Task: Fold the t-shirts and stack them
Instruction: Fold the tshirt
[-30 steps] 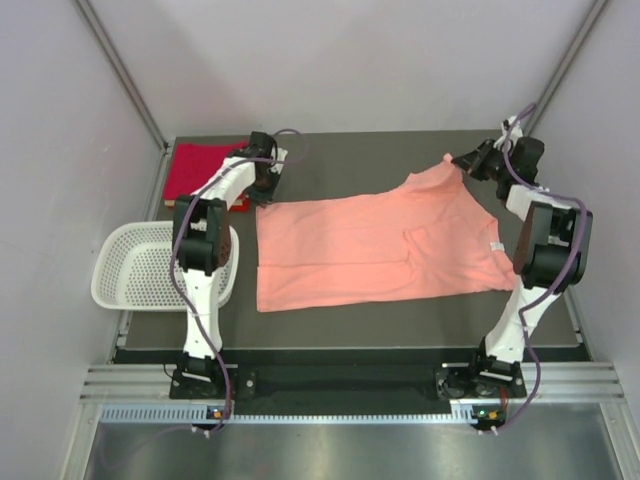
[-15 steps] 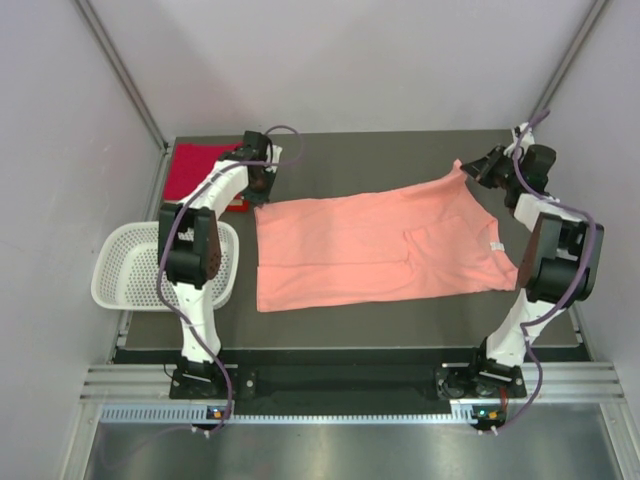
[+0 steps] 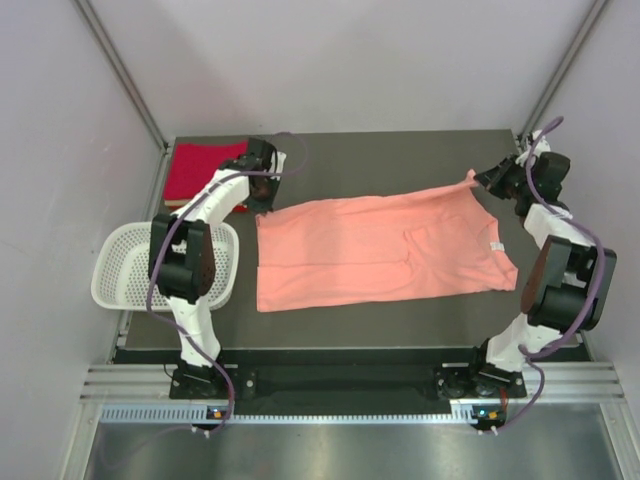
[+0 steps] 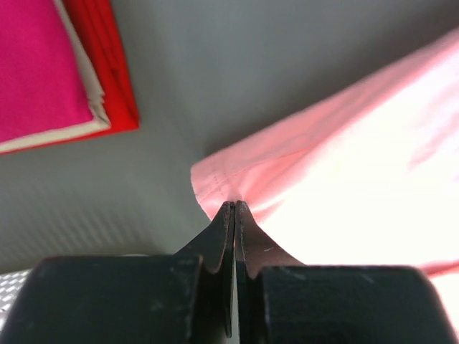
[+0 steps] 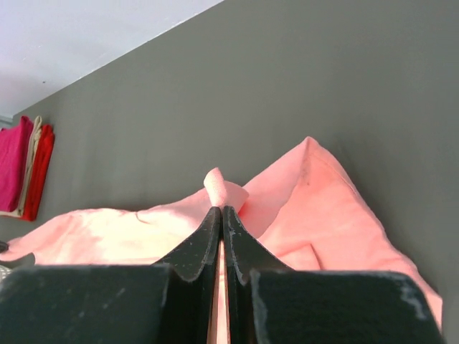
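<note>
A salmon-pink t-shirt (image 3: 380, 250) lies spread across the dark table, with a small white tag (image 3: 494, 246) near its right edge. My left gripper (image 3: 264, 205) is shut on the shirt's far left corner (image 4: 215, 190). My right gripper (image 3: 478, 178) is shut on the shirt's far right corner (image 5: 224, 190), which is pinched into a small fold above the fingertips. A stack of folded crimson and red t-shirts (image 3: 200, 170) sits at the far left corner of the table; it also shows in the left wrist view (image 4: 57, 72) and the right wrist view (image 5: 25, 168).
A white perforated plastic basket (image 3: 135, 265) stands on the table at its left edge, beside the left arm. Grey walls enclose the table (image 3: 400, 150) on three sides.
Both grippers have moved outward, the right one farther right and the left one slightly toward the near side, stretching the shirt's far edge flatter and higher over the table.
</note>
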{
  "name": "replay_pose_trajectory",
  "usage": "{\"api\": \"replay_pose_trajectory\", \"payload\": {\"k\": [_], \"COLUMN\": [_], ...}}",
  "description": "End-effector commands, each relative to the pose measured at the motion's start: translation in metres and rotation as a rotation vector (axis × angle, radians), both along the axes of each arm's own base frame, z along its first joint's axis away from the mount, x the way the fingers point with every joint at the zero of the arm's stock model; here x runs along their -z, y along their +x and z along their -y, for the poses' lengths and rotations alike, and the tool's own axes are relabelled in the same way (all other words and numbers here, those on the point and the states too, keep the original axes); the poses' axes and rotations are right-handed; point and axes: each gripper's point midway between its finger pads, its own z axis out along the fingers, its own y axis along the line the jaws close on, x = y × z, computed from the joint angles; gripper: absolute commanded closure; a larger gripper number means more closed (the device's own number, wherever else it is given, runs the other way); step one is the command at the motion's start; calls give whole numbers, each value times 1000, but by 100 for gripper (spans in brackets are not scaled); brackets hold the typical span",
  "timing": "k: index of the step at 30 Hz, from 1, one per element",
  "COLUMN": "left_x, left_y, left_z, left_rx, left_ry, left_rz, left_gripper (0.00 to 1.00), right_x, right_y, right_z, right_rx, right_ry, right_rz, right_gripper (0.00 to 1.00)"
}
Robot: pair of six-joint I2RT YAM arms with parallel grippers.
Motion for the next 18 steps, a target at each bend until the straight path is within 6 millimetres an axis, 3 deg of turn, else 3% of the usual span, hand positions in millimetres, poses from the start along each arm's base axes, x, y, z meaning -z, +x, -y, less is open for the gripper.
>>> {"api": "replay_pose_trajectory", "payload": {"k": [1,13,18], "left_x": [-18,-25,-7], "left_y": [-8,-39,-59], "left_z": [3,-15,-15], "left_rx": [-15,-69,-113], "left_ry": [-4,44,29], "left_rz": [46,80,11], "left_gripper": [100,100,100], "right_x": [-25,20,25], "right_y": [-11,-71,-84], "right_z": [10,29,33], "right_rx": [45,140,176], "right_ry": [-73,-38,-58], "right_rz": [35,-156,-173], "right_gripper": [100,100,100]}}
